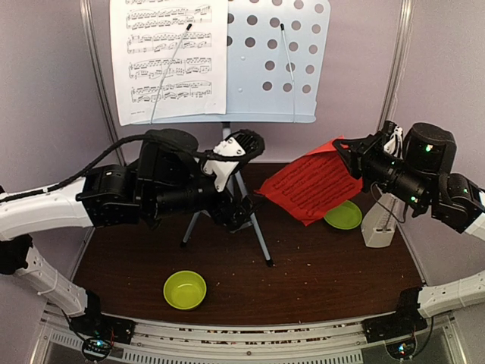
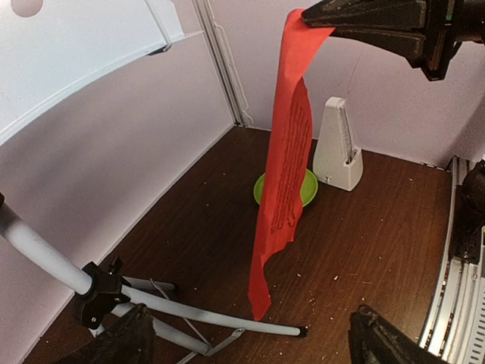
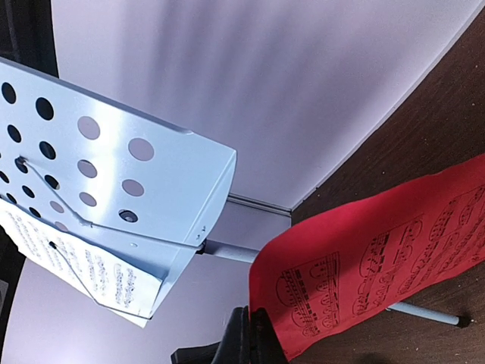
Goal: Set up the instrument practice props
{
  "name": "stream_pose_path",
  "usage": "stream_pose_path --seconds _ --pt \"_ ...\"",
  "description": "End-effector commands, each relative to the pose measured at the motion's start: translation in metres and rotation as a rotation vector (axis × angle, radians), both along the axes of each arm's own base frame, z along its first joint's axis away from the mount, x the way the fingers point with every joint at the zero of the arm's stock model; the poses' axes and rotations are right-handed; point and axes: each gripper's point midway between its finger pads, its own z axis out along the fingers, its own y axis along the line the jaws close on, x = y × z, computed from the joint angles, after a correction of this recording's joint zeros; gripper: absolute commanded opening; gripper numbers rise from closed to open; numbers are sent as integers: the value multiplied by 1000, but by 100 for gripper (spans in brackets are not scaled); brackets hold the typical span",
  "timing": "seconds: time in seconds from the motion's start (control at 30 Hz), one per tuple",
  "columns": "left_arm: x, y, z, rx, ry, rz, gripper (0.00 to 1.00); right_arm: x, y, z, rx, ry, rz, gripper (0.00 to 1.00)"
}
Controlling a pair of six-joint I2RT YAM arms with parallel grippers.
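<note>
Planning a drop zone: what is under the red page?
A lime-green bowl lies on the table below the red page held by the right gripper. The page covers part of the bowl, hiding anything there.

red page [image 1: 314,189], white page [image 1: 170,57], notation, no words

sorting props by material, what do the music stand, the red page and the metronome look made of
Music stand: looks like thin painted sheet metal, with a pale satin finish, punched round holes and a folded lip along the bottom.
Red page: matte paper; it hangs limp and curls, and is printed with notes.
Metronome: a cream, smooth case, probably plastic, though painted wood cannot be ruled out.
</note>
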Motion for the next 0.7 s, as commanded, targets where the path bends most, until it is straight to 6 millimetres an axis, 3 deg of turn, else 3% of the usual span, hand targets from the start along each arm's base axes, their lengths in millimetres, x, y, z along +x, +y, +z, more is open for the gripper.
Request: stream_pose_path --seconds 0.0,0.37,0.47,0.67 --pt "6 -6 15 -19 -41 18 91 0 -6 21 76 -4 -21 0" --pt "16 -34 24 10 -109 1 85 -1 6 40 168 -8 29 0" --pt "20 -37 24 11 -120 13 78 -2 6 45 197 -12 32 0" --pt "29 -33 38 -38 -140 43 52 -3 8 54 222 -30 48 0"
